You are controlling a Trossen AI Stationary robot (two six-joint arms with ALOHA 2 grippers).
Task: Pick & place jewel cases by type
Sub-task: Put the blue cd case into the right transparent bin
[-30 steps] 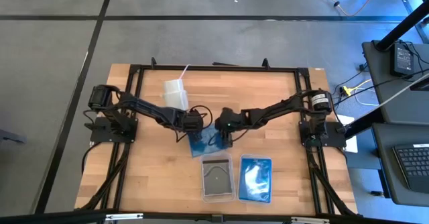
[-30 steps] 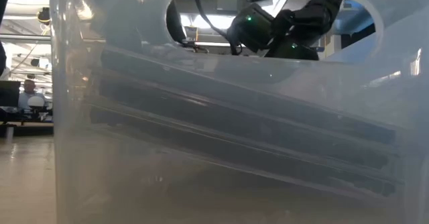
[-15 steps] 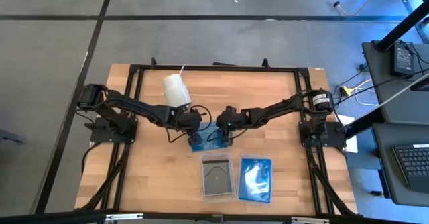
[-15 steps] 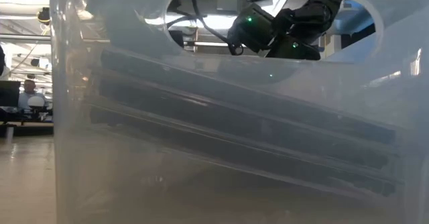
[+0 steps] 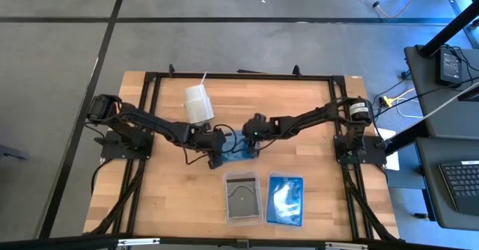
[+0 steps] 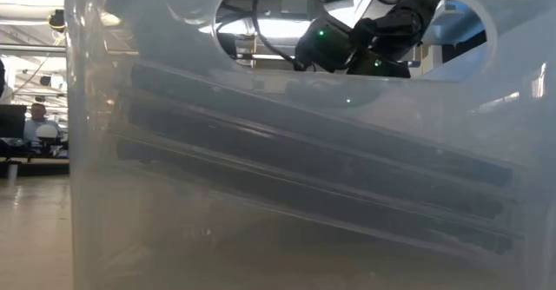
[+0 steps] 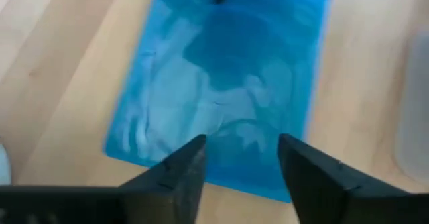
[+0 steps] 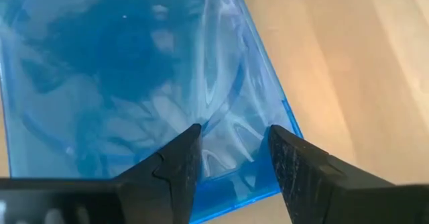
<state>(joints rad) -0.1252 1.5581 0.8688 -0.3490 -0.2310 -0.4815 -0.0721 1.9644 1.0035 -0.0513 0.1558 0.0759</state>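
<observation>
A translucent blue jewel case [image 5: 236, 160] lies flat on the wooden table near its middle. My left gripper [image 5: 217, 159] is open, and its fingertips [image 7: 194, 153] stand over the case's [image 7: 221, 70] edge on the left side. My right gripper [image 5: 249, 147] is open too, over the case [image 8: 120, 63] near a corner on its far right side. A dark grey jewel case [image 5: 242, 199] lies in the left clear tray. Another blue jewel case [image 5: 284, 201] lies in the right clear tray. My right gripper has its open fingertips [image 8: 188, 143] over the blue case's top face near one corner [image 8: 268, 110], slanting down from the table's right. I cannot tell whether they touch it. My left gripper stands spread over the opposite edge [image 7: 234, 177]; it does not touch the case.
A white cup [image 5: 198, 102] with a cord stands at the far left of the middle. The two clear trays [image 5: 243, 177] [image 5: 285, 177] sit side by side near the front edge. In the low view a translucent tray wall [image 6: 104, 194] fills the picture, with dark cases stacked behind it.
My left gripper has gone a little toward the table's near edge, beside the blue case. The case now shows farther toward the table's back than before. My right gripper has stayed over it.
</observation>
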